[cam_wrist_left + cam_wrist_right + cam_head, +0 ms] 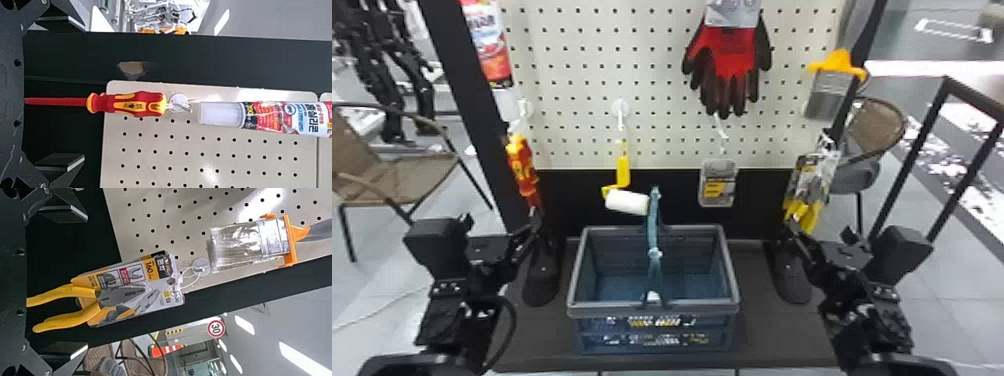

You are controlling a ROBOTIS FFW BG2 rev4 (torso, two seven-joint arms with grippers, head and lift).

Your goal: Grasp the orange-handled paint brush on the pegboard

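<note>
The left gripper (524,239) has its fingers (62,21) spread wide with nothing between them. It sits just below the pegboard's (657,75) lower left corner. The red-and-yellow screwdriver (522,170) hangs straight above it along the board's left edge, shaft pointing down toward the open fingers. Higher up that same edge hangs a tube of sealant (488,45).

The right gripper (794,237) is spread just as wide, fingers (58,211) holding nothing. It sits under the board's lower right corner, just beneath the yellow handles of a carded pair of pliers (809,187); from here I cannot tell whether they touch.

The orange-handled paint brush (832,82) hangs well above that, at the board's right edge near the upper corner. Its orange handle is uppermost and its bristles, in a clear sleeve, point down. It is apart from both grippers.

Along the board's lower edge hang a yellow-handled paint roller (624,197) near the middle and a small grey pack (717,182). A red and black glove (727,60) hangs near the top edge. Between the two arms a blue-grey basket (652,305) stands on the black table (772,330), handle upright.
</note>
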